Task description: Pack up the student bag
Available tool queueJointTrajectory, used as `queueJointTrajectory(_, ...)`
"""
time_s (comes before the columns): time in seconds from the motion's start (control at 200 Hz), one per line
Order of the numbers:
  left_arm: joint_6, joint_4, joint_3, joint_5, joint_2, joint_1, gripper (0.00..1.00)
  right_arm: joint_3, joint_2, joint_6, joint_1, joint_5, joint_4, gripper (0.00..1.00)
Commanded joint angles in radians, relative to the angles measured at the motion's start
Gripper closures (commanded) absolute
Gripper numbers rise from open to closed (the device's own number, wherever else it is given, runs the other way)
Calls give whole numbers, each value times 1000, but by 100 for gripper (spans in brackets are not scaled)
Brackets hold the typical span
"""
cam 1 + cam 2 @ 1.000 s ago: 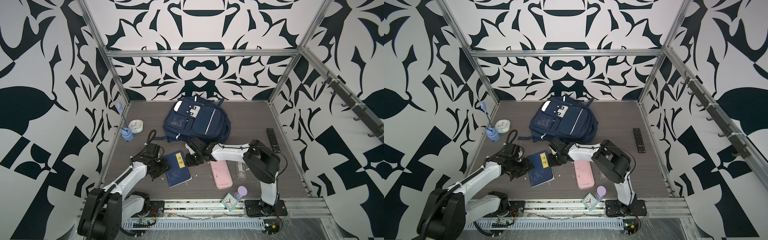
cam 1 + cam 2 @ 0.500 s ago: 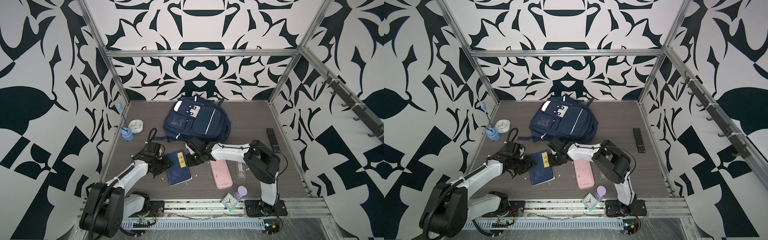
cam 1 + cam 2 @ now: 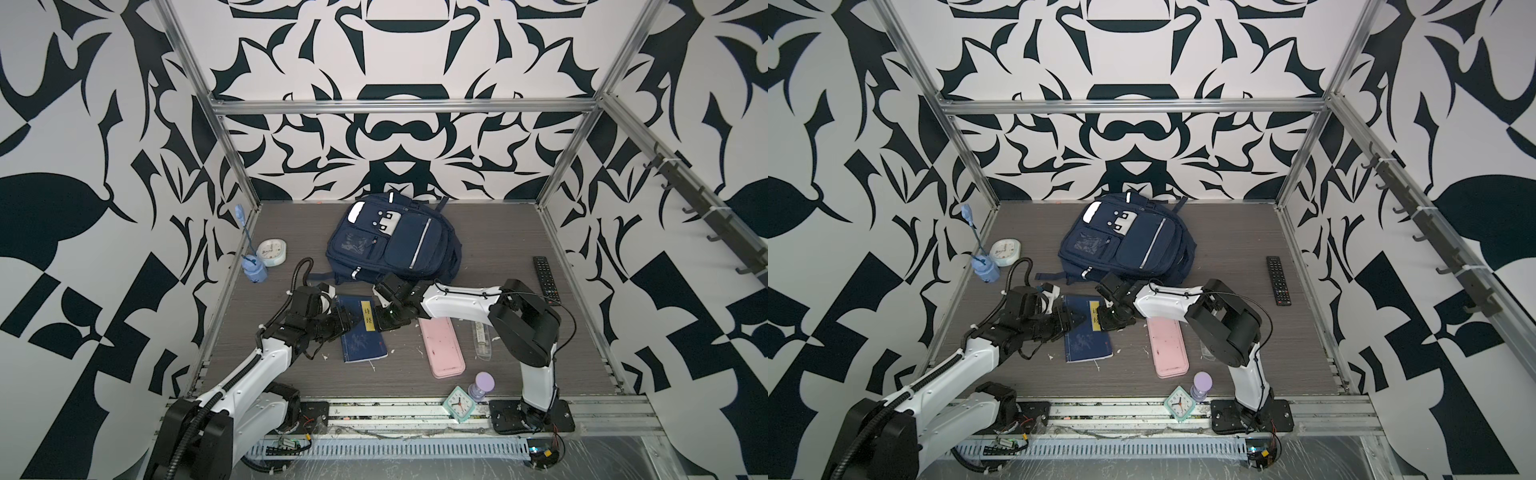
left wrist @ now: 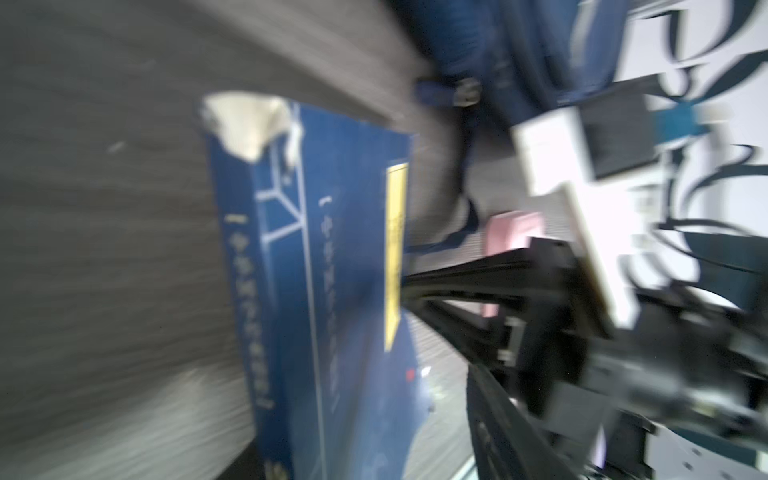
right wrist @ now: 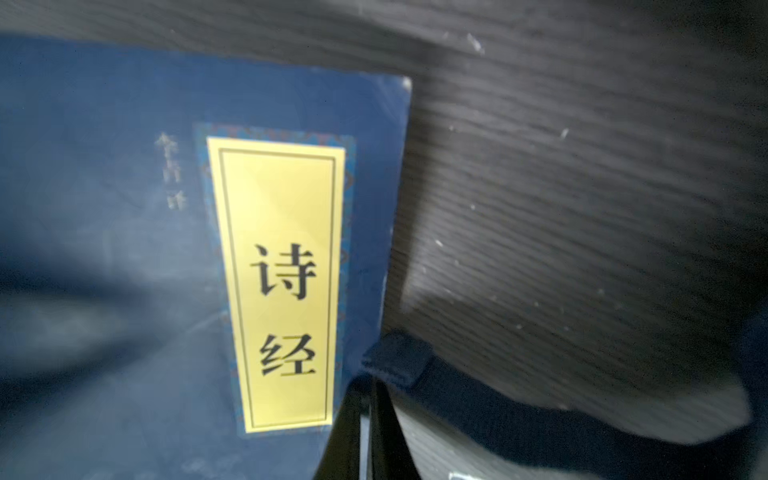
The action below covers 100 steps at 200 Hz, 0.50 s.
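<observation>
A navy student bag (image 3: pixel 395 245) lies flat, pockets up, at the back middle of a dark table (image 3: pixel 498 232). Just in front of it is a blue book (image 3: pixel 361 338), with a pink pencil case (image 3: pixel 442 347) to the book's right. The left gripper (image 3: pixel 343 323) sits low at the book's left edge, fingers (image 4: pixel 478 270) apart, though the blurred wrist view hides whether they touch it. The right gripper (image 3: pixel 381 321) is at the book's right edge beside a yellow label (image 5: pixel 278 282), fingers (image 5: pixel 365 436) pressed together next to a dark strap (image 5: pixel 399 361); whether they pinch anything cannot be told.
</observation>
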Motion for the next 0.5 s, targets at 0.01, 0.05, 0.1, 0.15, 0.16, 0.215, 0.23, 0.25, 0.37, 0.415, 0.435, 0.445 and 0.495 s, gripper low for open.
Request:
queueJointTrajectory(0.01,-36,145,-13,94,-18,-6,44,-27,92,-25,26,27,-89,90)
queueJointTrajectory(0.05,-37,148,-10,94,-16,-6,44,-28,94,-26,28,27,-90,90)
queueJointTrajectory(0.1,-36,147,-7,89,-7,-6,45,-28,93,-27,27,27,-91,90)
queueJointTrajectory(0.15,-35,136,-1,82,9,-6,46,-28,92,-28,27,27,-91,90)
queueJointTrajectory(0.16,-34,134,0,80,13,-6,46,-28,92,-28,28,27,-91,90)
queueJointTrajectory(0.215,-24,107,12,66,42,-6,48,-27,90,-30,28,27,-92,90)
queueJointTrajectory(0.23,-20,96,18,62,51,-6,48,-27,89,-32,27,27,-94,90)
queueJointTrajectory(0.25,-15,80,24,56,65,-8,50,-27,88,-32,27,28,-94,90)
queueJointTrajectory(0.37,2,53,35,47,117,-8,60,-25,78,-34,26,29,-94,89)
queueJointTrajectory(0.415,0,51,35,48,119,-8,65,-25,72,-36,28,28,-95,89)
queueJointTrajectory(0.435,1,48,37,47,117,-8,67,-26,69,-36,27,29,-92,89)
queueJointTrajectory(0.445,2,46,37,46,115,-8,68,-28,66,-36,27,28,-91,89)
queueJointTrajectory(0.495,8,25,43,39,102,-8,74,-34,55,-33,27,30,-83,88)
